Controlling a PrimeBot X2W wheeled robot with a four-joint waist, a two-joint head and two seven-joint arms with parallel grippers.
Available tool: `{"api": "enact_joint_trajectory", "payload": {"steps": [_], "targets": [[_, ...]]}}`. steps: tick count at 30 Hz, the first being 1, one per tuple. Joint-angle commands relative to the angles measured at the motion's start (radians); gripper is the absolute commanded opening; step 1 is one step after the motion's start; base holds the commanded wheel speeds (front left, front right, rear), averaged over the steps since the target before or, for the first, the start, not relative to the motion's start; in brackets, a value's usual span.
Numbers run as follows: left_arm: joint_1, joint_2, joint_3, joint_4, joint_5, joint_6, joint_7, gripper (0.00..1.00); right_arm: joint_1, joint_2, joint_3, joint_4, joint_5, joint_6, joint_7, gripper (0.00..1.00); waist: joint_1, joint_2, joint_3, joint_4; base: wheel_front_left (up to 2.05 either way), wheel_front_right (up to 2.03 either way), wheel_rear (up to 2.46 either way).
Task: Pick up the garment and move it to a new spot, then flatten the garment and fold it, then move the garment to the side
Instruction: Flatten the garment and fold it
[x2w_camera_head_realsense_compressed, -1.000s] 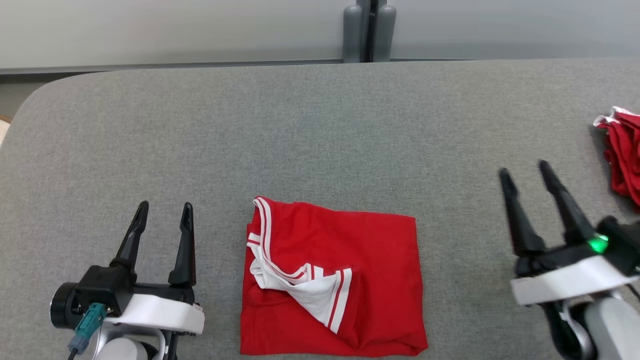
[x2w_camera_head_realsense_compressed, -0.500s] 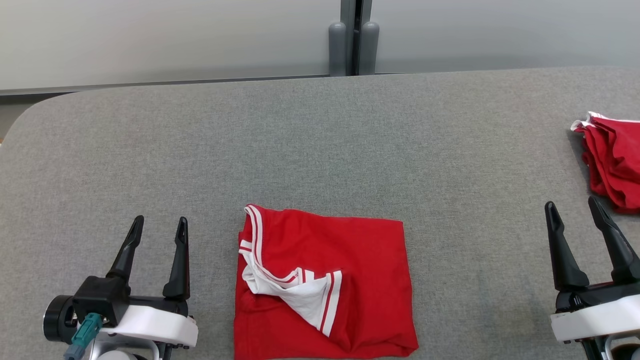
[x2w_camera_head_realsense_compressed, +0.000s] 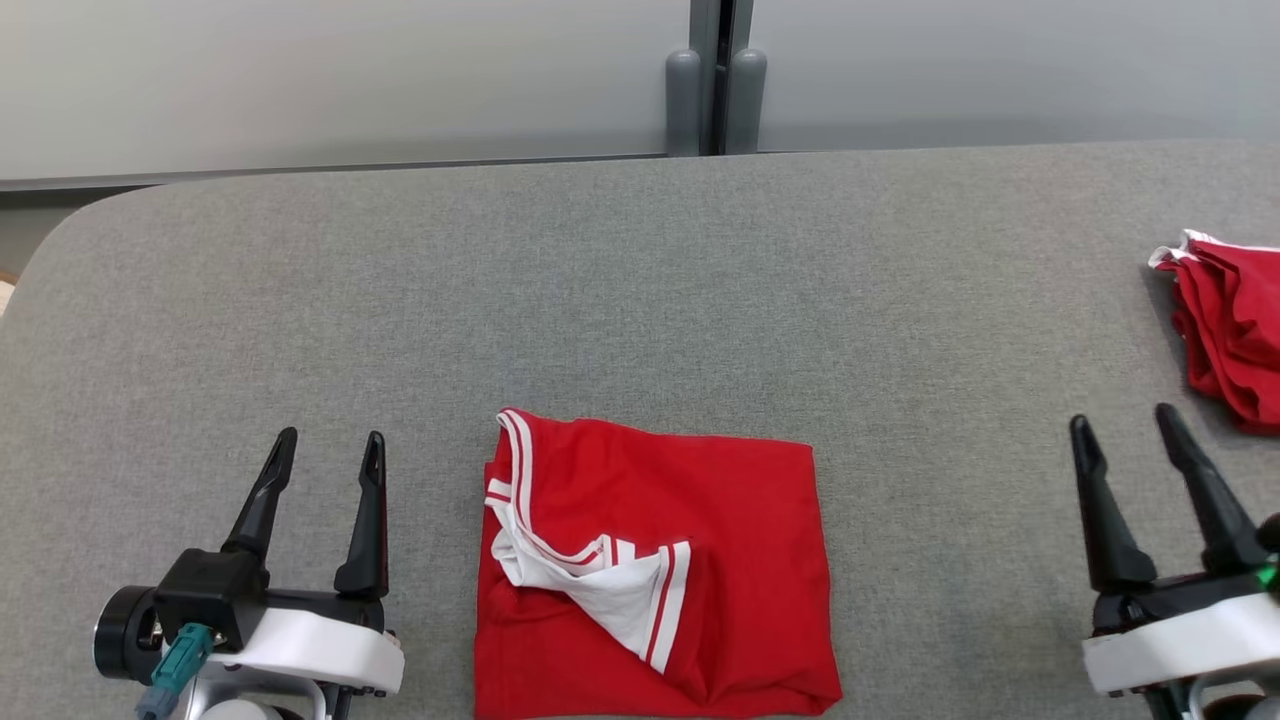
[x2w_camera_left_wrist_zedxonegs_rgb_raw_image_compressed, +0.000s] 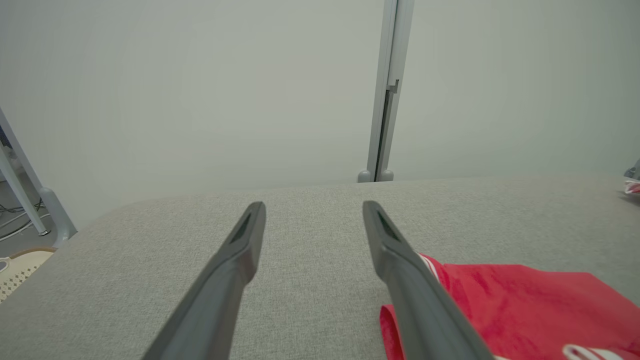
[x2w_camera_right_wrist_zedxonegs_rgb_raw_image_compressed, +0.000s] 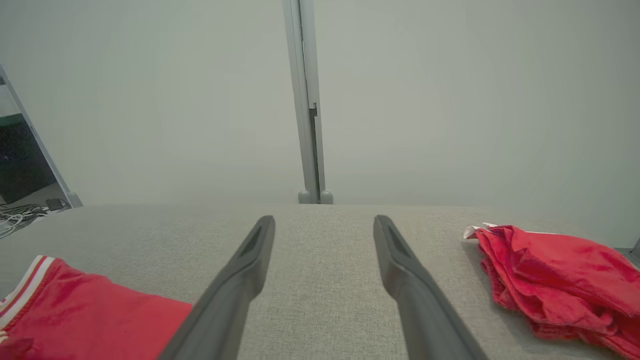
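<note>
Even, soft light; sharp focus

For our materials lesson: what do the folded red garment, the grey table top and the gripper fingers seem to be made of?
Folded red garment: soft matte fabric, probably knit; it creases and drapes.
Grey table top: woven cloth covering, matte; a fine weave shows.
Gripper fingers: dark, smooth, probably hard plastic; faint sheen, no weave.
</note>
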Motion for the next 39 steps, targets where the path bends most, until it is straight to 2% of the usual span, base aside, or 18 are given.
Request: {"api": "enact_joint_trajectory", "payload": {"steps": [1,2,3,5,7,8,9,10,17,23,27,32,34,35,36,38,39], "targets": [[-0.004,0.006,0.000,-0.004,-0.007,0.004,0.000,1.00,-0.007,0.003,0.008,0.006,-0.006,0.000,0.003,0.90,0.0000,0.0000,0.003,0.003,0.00,0.00,0.00],[-0.009,0.006,-0.001,-0.006,-0.008,0.004,0.000,1.00,-0.012,0.001,0.019,0.011,-0.009,0.000,0.009,0.34,0.0000,0.0000,0.007,0.005,0.00,0.00,0.00],[-0.014,0.006,-0.003,-0.007,-0.008,0.004,0.000,1.00,-0.018,0.003,0.033,0.017,-0.007,0.000,0.010,0.00,0.0000,0.0000,0.011,0.008,0.00,0.00,0.00],[-0.026,0.005,-0.006,-0.009,-0.009,0.003,0.000,1.00,-0.045,0.006,0.080,0.043,0.001,0.000,0.013,0.00,0.0000,0.0000,0.020,0.013,0.00,0.00,0.00],[-0.030,0.001,-0.009,-0.003,-0.010,0.001,-0.004,1.00,-0.090,0.018,0.184,0.104,0.022,0.000,0.009,0.00,0.0000,0.0000,0.027,0.021,0.00,0.00,0.00],[-0.030,0.001,-0.009,-0.003,-0.010,0.001,-0.004,1.00,-0.090,0.018,0.184,0.104,0.022,0.000,0.009,0.00,0.0000,0.0000,0.027,0.021,0.00,0.00,0.00],[-0.034,-0.001,-0.012,0.000,-0.012,-0.001,-0.006,1.00,-0.110,0.025,0.227,0.129,0.034,0.000,0.005,0.00,0.0000,0.0000,0.030,0.026,0.00,0.00,0.00],[-0.045,-0.005,-0.015,0.006,-0.014,-0.003,-0.009,1.00,-0.148,0.044,0.314,0.188,0.059,0.000,0.007,0.00,0.0000,0.0000,0.034,0.034,0.00,0.00,0.00],[-0.073,-0.024,-0.028,0.028,-0.017,-0.011,-0.019,1.00,-0.272,0.103,0.566,0.394,0.170,0.000,0.011,0.00,0.0000,0.0000,0.055,0.074,0.00,0.00,0.00],[-0.089,-0.033,-0.027,0.047,-0.021,-0.010,-0.028,1.00,-0.345,0.086,0.766,0.421,0.293,0.000,0.036,0.00,0.0000,0.0000,0.074,0.093,0.00,0.00,0.00],[-0.093,-0.034,-0.021,0.058,-0.021,-0.010,-0.031,1.00,-0.385,0.049,0.803,0.384,0.331,0.000,-0.005,0.00,0.0000,0.0000,0.080,0.092,0.00,0.00,0.00],[-0.088,-0.027,-0.013,0.058,-0.013,-0.009,-0.035,1.00,-0.387,0.014,0.697,0.354,0.302,0.000,-0.108,0.00,0.0000,0.0000,0.069,0.079,0.00,0.00,0.00],[-0.081,-0.021,-0.008,0.055,-0.010,-0.009,-0.035,1.00,-0.372,0.002,0.618,0.351,0.276,0.000,-0.134,0.36,0.0000,0.0000,0.060,0.069,0.00,0.00,0.00],[-0.076,-0.019,-0.007,0.053,-0.010,-0.010,-0.035,1.00,-0.362,-0.001,0.578,0.346,0.263,0.000,-0.142,0.96,0.0000,0.0000,0.055,0.064,0.00,0.00,0.00],[-0.072,-0.016,-0.003,0.050,-0.010,-0.010,-0.035,1.00,-0.352,-0.004,0.531,0.340,0.247,0.000,-0.151,1.00,0.0000,0.0000,0.049,0.058,0.00,0.00,0.00],[-0.062,-0.009,0.000,0.047,-0.010,-0.012,-0.035,1.00,-0.328,-0.011,0.443,0.320,0.210,0.000,-0.163,1.00,0.0000,0.0000,0.037,0.048,0.00,0.00,0.00],[-0.062,-0.009,0.000,0.047,-0.010,-0.012,-0.035,1.00,-0.328,-0.011,0.443,0.320,0.210,0.000,-0.163,1.00,0.0000,0.0000,0.037,0.048,0.00,0.00,0.00]]}}
